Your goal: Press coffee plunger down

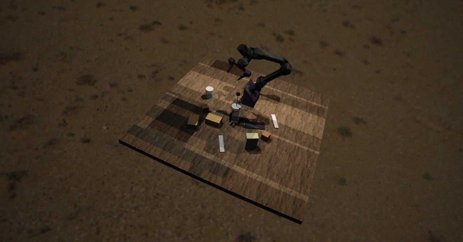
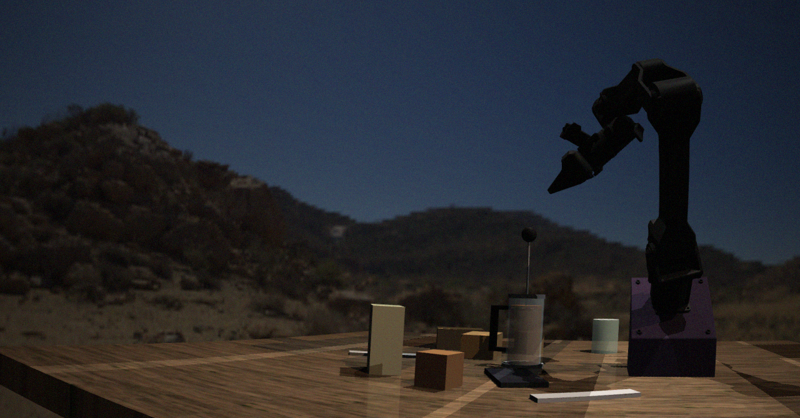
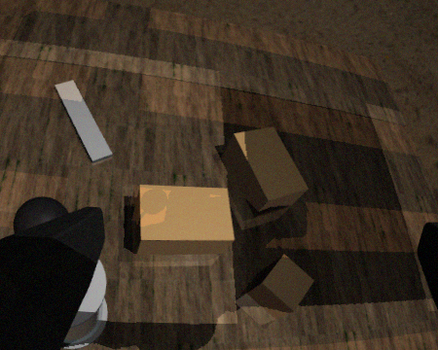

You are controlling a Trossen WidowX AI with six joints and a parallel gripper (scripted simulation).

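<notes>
The coffee press (image 1: 235,114) (image 2: 524,332) (image 3: 96,287) stands upright, its clear body under a pale lid and a dark handle on its side. Its plunger is up: the round black knob (image 1: 238,93) (image 2: 528,234) (image 3: 36,212) sits on a thin rod well above the lid. My gripper (image 1: 233,75) (image 2: 555,162) (image 3: 266,232) is wide open and empty. It hangs higher than the knob and off to one side, touching nothing. In the wrist view the left finger hides part of the knob and much of the press.
Tan blocks (image 1: 213,120) (image 3: 185,214) lie near the press's handle side. A pale cup (image 1: 209,92) (image 2: 605,335) stands farther off. A dark slab (image 1: 254,125) (image 2: 517,379), an orange cube (image 2: 438,369), a tall pale box (image 2: 385,339) and white strips (image 1: 221,143) (image 2: 584,396) are around it.
</notes>
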